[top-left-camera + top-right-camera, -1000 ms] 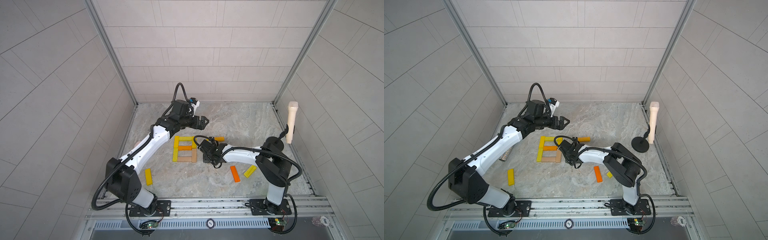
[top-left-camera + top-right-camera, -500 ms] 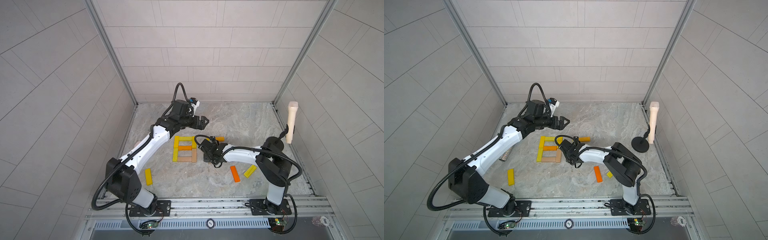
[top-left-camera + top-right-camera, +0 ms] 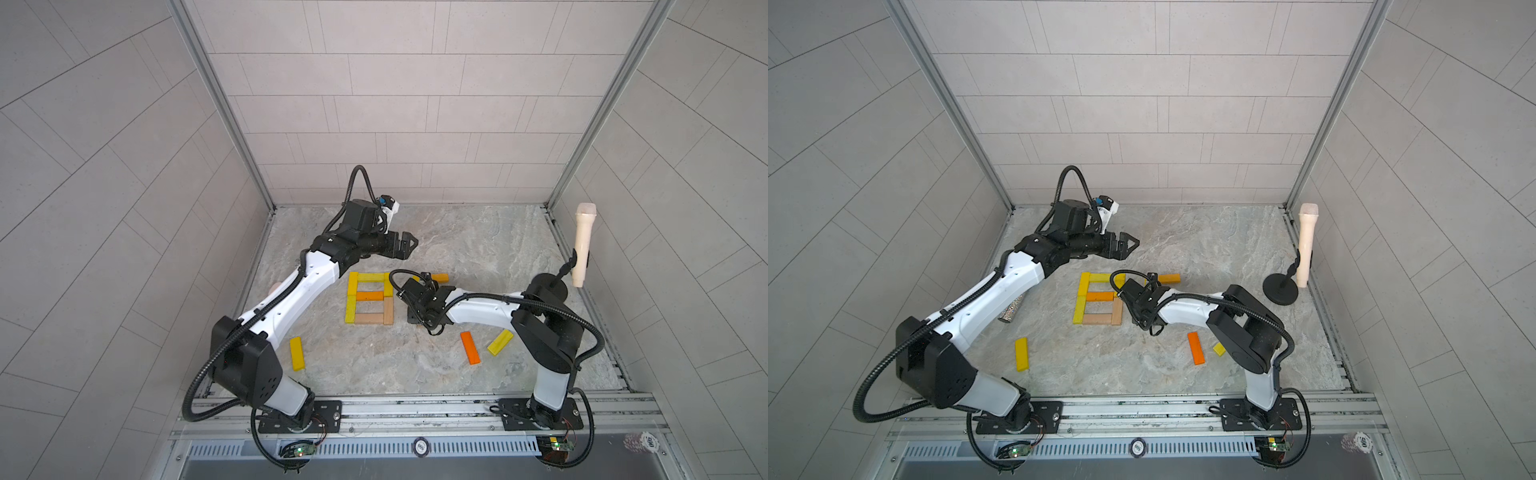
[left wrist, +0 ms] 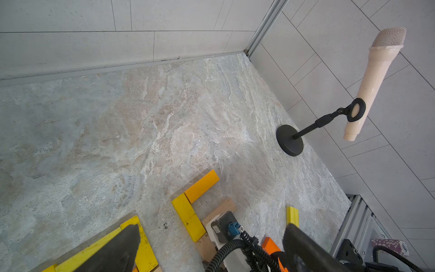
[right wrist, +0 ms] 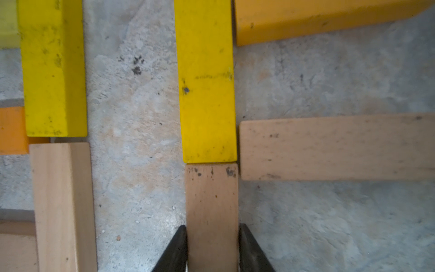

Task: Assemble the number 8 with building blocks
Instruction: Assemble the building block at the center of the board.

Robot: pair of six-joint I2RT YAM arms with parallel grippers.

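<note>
The marbled grey-beige stone-look floor lay inside a booth of pale grey tiled walls. The right gripper was clamped on the long sides of a plain tan wooden bar, which lay flat in the partly built block figure. The bar's long axis ran toward the back wall, and its far end butted a yellow wooden bar in line. The left gripper hung spread and empty above the floor behind the figure.

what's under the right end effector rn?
A tan block, clamped by the right end effector, butted end-on against a yellow block. Its other end is out of frame; in both top views the right wrist covers it.
</note>
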